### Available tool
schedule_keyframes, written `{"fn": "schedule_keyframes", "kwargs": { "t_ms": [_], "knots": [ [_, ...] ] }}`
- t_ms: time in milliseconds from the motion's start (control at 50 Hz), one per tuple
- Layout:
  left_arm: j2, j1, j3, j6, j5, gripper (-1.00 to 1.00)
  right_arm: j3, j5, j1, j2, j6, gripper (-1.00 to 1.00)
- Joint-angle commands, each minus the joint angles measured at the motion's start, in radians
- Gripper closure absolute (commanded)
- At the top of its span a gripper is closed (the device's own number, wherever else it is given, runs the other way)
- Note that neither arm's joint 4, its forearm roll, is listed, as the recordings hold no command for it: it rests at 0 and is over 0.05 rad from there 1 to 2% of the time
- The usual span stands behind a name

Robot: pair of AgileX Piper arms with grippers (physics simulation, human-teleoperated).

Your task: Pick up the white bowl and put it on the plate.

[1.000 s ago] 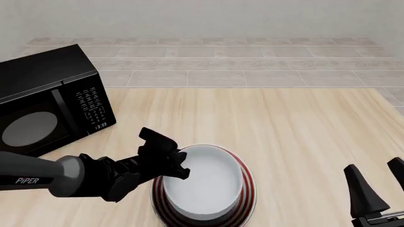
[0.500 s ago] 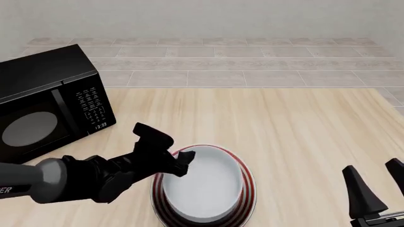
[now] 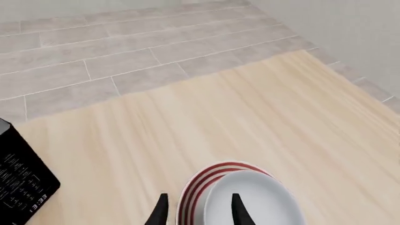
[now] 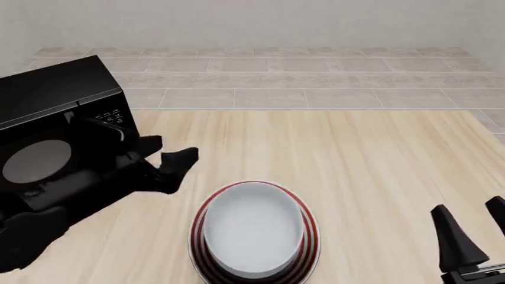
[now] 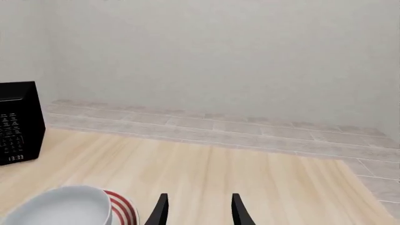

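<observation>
the white bowl (image 4: pixel 252 228) sits inside the plate (image 4: pixel 309 242), near edge of the table (image 4: pixel 363 160), a little left of centre in the front view. red rings of the plate show as a crescent around the bowl on both sides; bowl looks seated flat and upright, roughly centred. judged from this, the placing looks done.

left gripper (image 4: pixel 170 158) is up and to the left of the bowl, in front of the microwave (image 4: pixel 55 118), clear of the rim, not touching anything. fingers spread, nothing between them; the left wrist view shows two dark fingertips (image 3: pixel 161 212) apart with the bowl and the plate's edge in the gap. bowl lies forward-right of this gripper and below it. this is the nearer arm.

right gripper (image 4: pixel 472 234) is at the right near corner of the table, well apart from the bowl, which lies to its left. fingers parted, empty. right wrist view shows the bowl (image 5: pixel 62 208) and a sliver of red ring (image 5: pixel 122 213) off to one side.

relation that matters: left gripper is off the bowl, beside and above, so any further retreat need only avoid the microwave close behind it. the bowl is round, no long axis to speak of.

materials: bowl glossy white, deep, smooth walls, unmarked. plate flat, white, concentric red bands. table pale wood grain, matte. microwave black, boxy, oval door window, keypad with small lit digits. grey tiled floor and plain wall beyond.
</observation>
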Motion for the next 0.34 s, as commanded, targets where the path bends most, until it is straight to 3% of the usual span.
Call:
{"fn": "schedule_keyframes", "kwargs": {
  "t_ms": [20, 280, 340],
  "knots": [
    [-0.286, 0.095, -0.017, -0.011, 0.194, -1.0, -0.033, 0.033, -0.002, 0.001, 0.002, -1.0],
    [-0.42, 0.171, -0.025, -0.035, 0.294, -1.0, -0.025, -0.014, -0.007, 0.042, 0.003, -1.0],
    [-0.5, 0.252, -0.016, -0.005, 0.305, -1.0, -0.02, -0.055, -0.015, 0.079, 0.007, -1.0]
  ]
}}
